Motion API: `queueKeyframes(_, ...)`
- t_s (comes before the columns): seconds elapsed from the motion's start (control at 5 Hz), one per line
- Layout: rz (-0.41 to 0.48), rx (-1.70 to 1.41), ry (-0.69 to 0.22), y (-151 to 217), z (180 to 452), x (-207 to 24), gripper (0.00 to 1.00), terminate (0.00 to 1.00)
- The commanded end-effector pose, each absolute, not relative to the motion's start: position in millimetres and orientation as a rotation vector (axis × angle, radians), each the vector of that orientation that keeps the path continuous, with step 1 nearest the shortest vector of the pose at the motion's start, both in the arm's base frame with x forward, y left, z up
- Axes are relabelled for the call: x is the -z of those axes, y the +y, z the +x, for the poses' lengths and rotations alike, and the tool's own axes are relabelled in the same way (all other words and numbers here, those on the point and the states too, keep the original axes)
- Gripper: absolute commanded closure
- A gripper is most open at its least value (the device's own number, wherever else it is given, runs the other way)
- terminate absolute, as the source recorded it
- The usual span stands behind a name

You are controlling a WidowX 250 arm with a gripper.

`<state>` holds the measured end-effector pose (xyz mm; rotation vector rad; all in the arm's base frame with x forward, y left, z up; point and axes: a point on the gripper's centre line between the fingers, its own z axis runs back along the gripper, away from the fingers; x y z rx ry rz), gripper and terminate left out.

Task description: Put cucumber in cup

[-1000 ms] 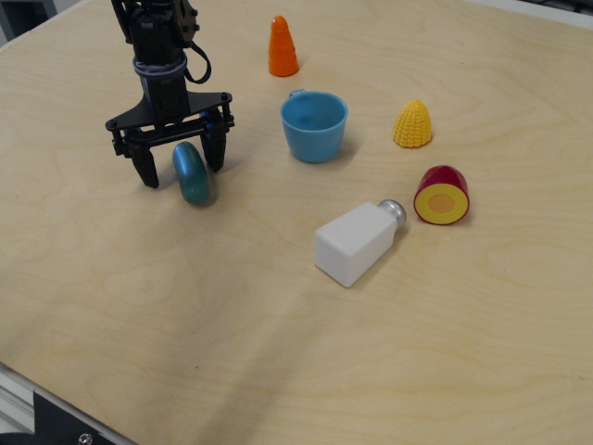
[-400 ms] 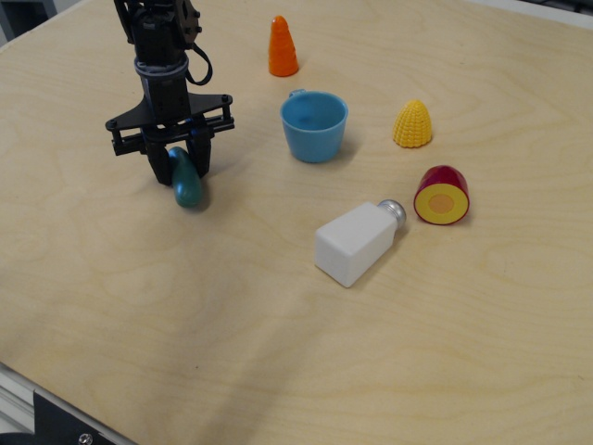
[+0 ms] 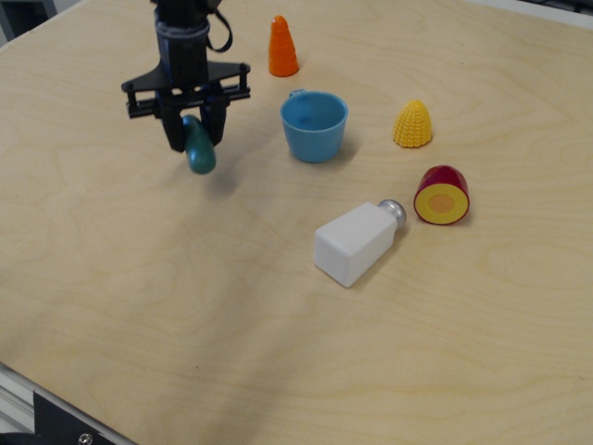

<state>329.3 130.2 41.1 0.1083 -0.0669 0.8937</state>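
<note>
one of each on the table (image 3: pixel 278 315): one cucumber (image 3: pixel 199 153), one cup (image 3: pixel 314 125), one carrot (image 3: pixel 283 46), one corn piece (image 3: pixel 412 124), one salt shaker (image 3: pixel 357 242), one round red piece with a yellow cut face (image 3: pixel 442 195). one arm, one gripper (image 3: pixel 195 134).

hidden / cut off: arm runs out of frame at the top edge, only the wrist and finger bar show. cucumber's top end is tucked between the fingers (image 3: pixel 174 130), so only the lower part is visible. cup handle is on the far side, just a sliver of it shows past the rim. inside of cup visible, nothing in it. bottom-left corner shows the table edge and a bit of dark frame, too little to make out.

jaws: nearly closed, pinched on the cucumber's upper end, one finger each side. cucumber hangs tilted, lower end pointing down and slightly right, with a soft shadow on the wood just beside it, so it looks lifted off the surface; contact at the tip can't be confirmed from this angle.

cucumber location: in the gripper, left of the cup, apart from it, not over the rim. carrot stands upright behind the cup, corn to the cup's right, shaker lying on its side in front of the cup, red piece right of the shaker's cap.
</note>
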Motion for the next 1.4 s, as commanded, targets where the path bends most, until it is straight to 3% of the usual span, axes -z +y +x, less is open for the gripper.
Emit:
queueKeyframes(0.0, 0.073, -0.836, -0.303, 109, 369, -116, 1.0, 0.0)
queueKeyframes(0.4, 0.093, -0.705, -0.386, 81, 401, -119, 1.0, 0.0)
queueKeyframes(0.8, 0.083, -0.639, -0.451, 71, 412, -106, 1.0, 0.0)
queueKeyframes(1.2, 0.096, -0.644, -0.452, 71, 416, -94, 1.0, 0.0)
